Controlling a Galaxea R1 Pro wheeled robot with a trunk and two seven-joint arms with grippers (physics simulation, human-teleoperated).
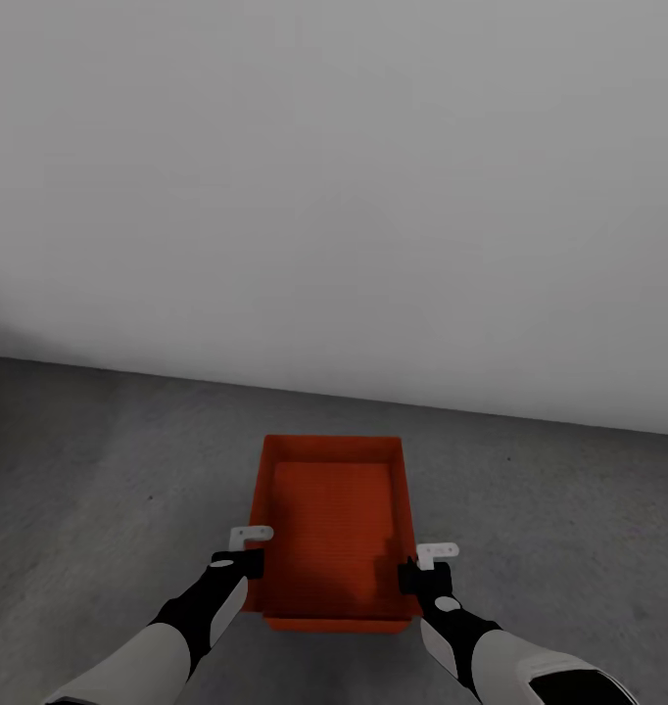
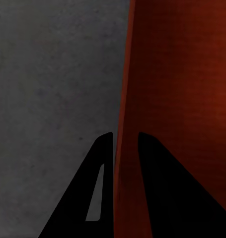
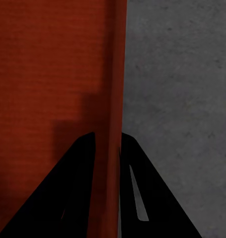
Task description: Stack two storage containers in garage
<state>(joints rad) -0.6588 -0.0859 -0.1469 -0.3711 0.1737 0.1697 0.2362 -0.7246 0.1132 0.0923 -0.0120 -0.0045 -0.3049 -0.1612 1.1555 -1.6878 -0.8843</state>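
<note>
Both hands are pinching one storage container (image 1: 334,519): left hand (image 1: 244,560) at its 9 o'clock wall, right hand (image 1: 412,573) at 3 o'clock, over the floor (image 1: 99,460).

Concrete floor (image 1: 109,470) lies bare from 9 through 3 o'clock around the storage container (image 1: 332,519); passage is free on both long sides and beyond its far end.

At 12 o'clock, a plain white-grey wall (image 1: 334,196) closes the room, with a strip of bare floor between it and the container's far rim.

Left gripper (image 1: 238,564) straddles the left wall at about 7 o'clock, right gripper (image 1: 419,570) the right wall at 5 o'clock, blocking those spots. Container interior is unobstructed from above.
</note>
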